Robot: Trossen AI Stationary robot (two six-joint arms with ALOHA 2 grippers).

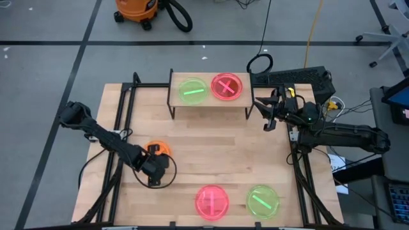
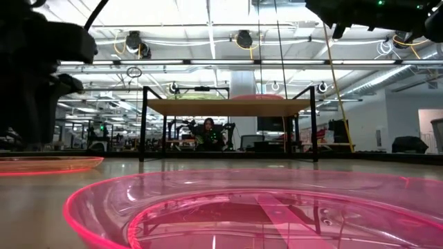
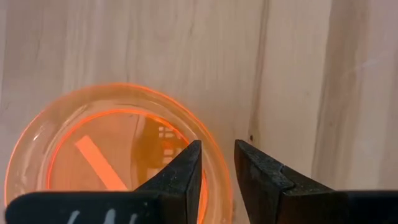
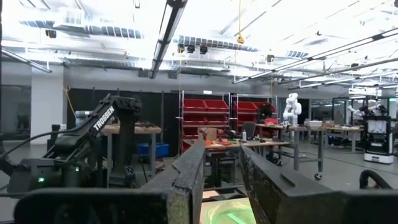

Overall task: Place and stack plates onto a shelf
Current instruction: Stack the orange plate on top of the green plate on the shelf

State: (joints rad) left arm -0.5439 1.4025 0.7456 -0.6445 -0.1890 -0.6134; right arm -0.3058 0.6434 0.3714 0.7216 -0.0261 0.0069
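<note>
- Three plates sit on the shelf (image 1: pixel 211 102) at the upper middle of the high view: a green plate (image 1: pixel 192 90) and beside it two pink plates (image 1: pixel 227 87), stacked.
- Three wait on the table (image 1: pixel 217 153): an orange plate (image 1: pixel 158 149) at left, a third pink plate (image 1: pixel 211 200) and a second green plate (image 1: pixel 262 200) at the bottom.
- The left gripper (image 3: pixel 217 174) straddles the orange plate's rim, fingers narrow; I judge that pick comes next.
- The right gripper (image 1: pixel 268 115) hovers beside the shelf, a narrow gap between its fingers, holding nothing.

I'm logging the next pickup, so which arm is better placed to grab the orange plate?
Left. The left gripper hangs right over the orange plate, fingers straddling its rim. The right gripper sits raised beside the shelf, far across the table.
</note>
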